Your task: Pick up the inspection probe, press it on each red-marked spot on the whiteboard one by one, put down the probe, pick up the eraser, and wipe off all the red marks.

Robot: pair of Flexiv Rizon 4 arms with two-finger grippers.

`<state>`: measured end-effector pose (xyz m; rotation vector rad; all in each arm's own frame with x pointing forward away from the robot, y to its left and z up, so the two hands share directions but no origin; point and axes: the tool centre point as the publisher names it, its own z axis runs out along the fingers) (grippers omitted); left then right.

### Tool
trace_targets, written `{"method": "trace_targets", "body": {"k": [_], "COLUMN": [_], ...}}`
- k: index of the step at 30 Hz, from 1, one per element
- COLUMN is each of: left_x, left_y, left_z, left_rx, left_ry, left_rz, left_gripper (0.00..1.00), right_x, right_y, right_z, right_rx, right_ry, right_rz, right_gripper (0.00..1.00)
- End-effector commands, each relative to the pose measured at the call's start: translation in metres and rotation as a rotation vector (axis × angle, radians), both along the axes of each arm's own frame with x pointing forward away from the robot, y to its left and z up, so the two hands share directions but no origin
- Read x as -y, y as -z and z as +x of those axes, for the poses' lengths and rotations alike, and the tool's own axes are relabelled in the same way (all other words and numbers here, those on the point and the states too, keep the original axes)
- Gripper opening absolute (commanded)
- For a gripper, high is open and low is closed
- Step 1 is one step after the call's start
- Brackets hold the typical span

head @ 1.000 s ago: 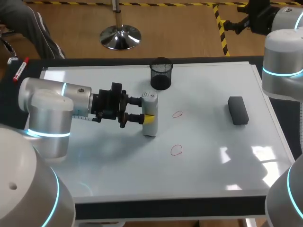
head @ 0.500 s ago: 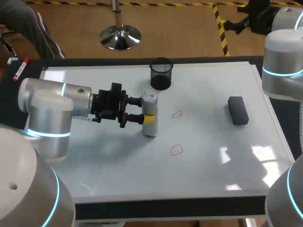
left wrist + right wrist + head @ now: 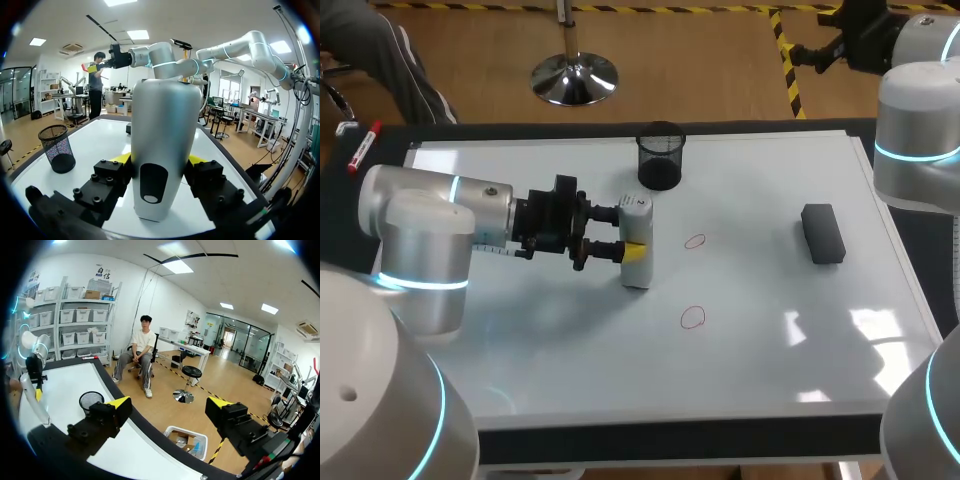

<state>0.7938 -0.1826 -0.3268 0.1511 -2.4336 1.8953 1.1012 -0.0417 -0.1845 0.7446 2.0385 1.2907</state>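
Note:
The white inspection probe (image 3: 637, 262) stands upright on the whiteboard (image 3: 770, 350), left of the two red-marked spots (image 3: 695, 241) (image 3: 692, 317). My left gripper (image 3: 625, 232) is shut on it from both sides. In the left wrist view the probe (image 3: 162, 140) fills the space between the fingers of my left gripper (image 3: 160, 167). The dark eraser (image 3: 823, 233) lies at the board's right. My right gripper (image 3: 817, 50) hangs open beyond the table's far right corner, and my right gripper (image 3: 167, 407) holds nothing in its own view.
A black mesh cup (image 3: 661, 155) stands at the board's far edge, just behind the probe, and the mesh cup (image 3: 57, 148) shows beside my left gripper. A red-capped marker (image 3: 364, 146) lies off the board's far left corner.

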Motion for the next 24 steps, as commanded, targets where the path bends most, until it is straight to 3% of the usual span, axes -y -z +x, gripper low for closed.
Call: {"method": "trace_targets", "body": {"k": [1, 15, 24], "left_x": [0.001, 0.001, 0.001], "left_y": [0.019, 0.019, 0.019], "left_z": [-0.005, -0.005, -0.005], "left_rx": [0.001, 0.001, 0.001], "left_ry": [-0.004, -0.004, -0.004], "left_rz": [-0.002, -0.002, -0.002], "left_gripper": [0.0, 0.0, 0.0], "right_x": [0.002, 0.004, 0.005], "right_y": [-0.011, -0.046, -0.055], "right_z": [-0.002, -0.029, -0.046], "right_rx": [-0.056, -0.182, -0.316], "right_ry": [-0.041, -0.157, -0.111], "right_rz": [-0.047, -0.182, -0.261], "right_gripper": [1.0, 1.0, 1.0]}}
